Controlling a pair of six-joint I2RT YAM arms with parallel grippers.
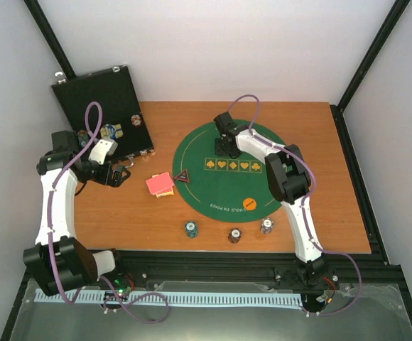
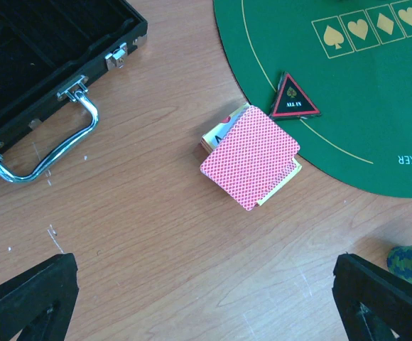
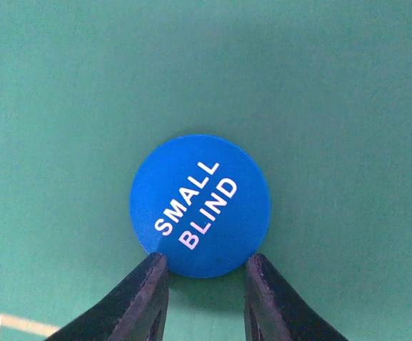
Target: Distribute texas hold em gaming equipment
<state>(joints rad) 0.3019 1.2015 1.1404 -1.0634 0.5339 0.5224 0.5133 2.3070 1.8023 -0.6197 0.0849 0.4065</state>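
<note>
From above, the right gripper [image 1: 229, 147] hides the blue button [image 3: 200, 204]; the left wrist view's upper-left corner crops the black case [image 2: 42, 64].

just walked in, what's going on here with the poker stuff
The right gripper is down on the green felt mat, its fingertips at the near edge of the blue small blind button, which lies flat; whether it is pinched is unclear. The left gripper hovers open over the table, near the red-backed card deck and the all-in triangle marker. An orange button sits on the mat's near part, and three chip stacks stand along the table's near side.
</note>
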